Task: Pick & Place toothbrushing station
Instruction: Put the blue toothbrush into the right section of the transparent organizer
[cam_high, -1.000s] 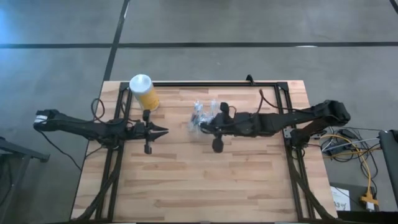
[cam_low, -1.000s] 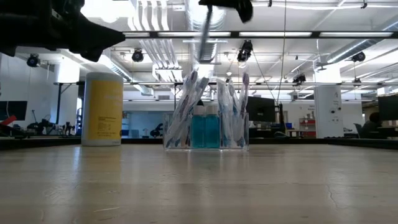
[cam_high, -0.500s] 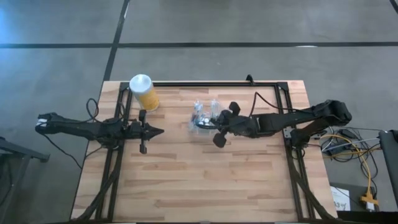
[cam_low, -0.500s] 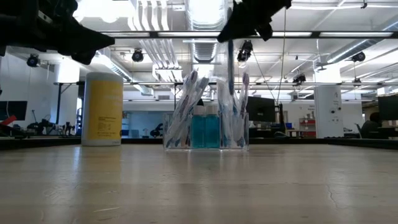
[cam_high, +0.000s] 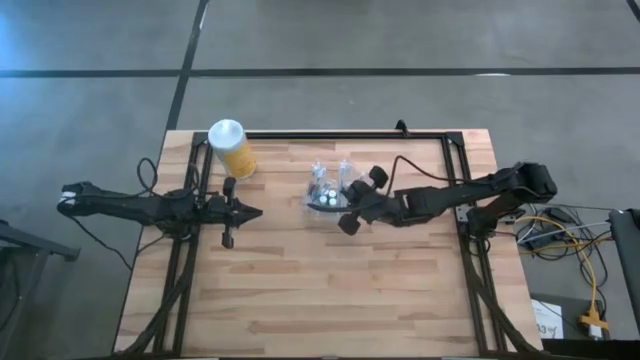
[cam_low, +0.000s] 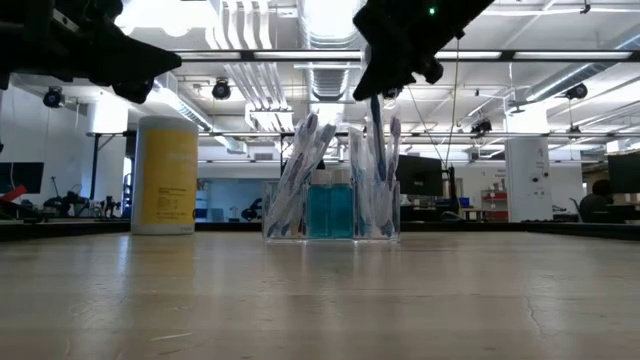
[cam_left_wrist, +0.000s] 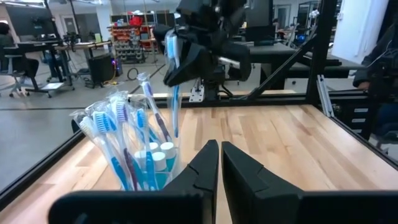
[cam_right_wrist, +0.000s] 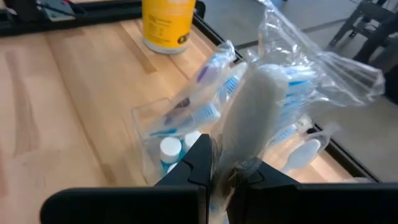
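Observation:
The toothbrushing station (cam_high: 328, 195) is a clear plastic holder that stands on the wooden table at its middle. It holds several wrapped toothbrushes and small bottles of blue liquid, and also shows in the low view (cam_low: 330, 205), the left wrist view (cam_left_wrist: 140, 165) and the right wrist view (cam_right_wrist: 165, 134). My right gripper (cam_high: 350, 205) is just above its right side and is shut on one wrapped toothbrush (cam_low: 377, 125). My left gripper (cam_high: 258, 211) hovers to the left of the holder, shut and empty; its fingertips show in the left wrist view (cam_left_wrist: 219, 148). My right gripper pinches the wrapped toothbrush by its handle, below the head, between its two fingers, which slant down from the table's right. The brush hangs nearly upright in the fingers. Its lower end (cam_left_wrist: 176, 127) is among the tops of the brushes in the holder; whether it touches them, I cannot tell.
A yellow canister with a white lid (cam_high: 232, 148) stands at the far left of the table and also shows in the low view (cam_low: 165, 175). A dark frame (cam_high: 330, 134) runs along the table's far and side edges. The near half of the table top (cam_high: 320, 290) is bare wood.
My right gripper has turned and come down over the holder's right side. The toothbrush it holds, which slanted over the holder's middle, now hangs nearly upright and lower, among the other brushes. My left gripper has drawn back a little toward the table's left edge.

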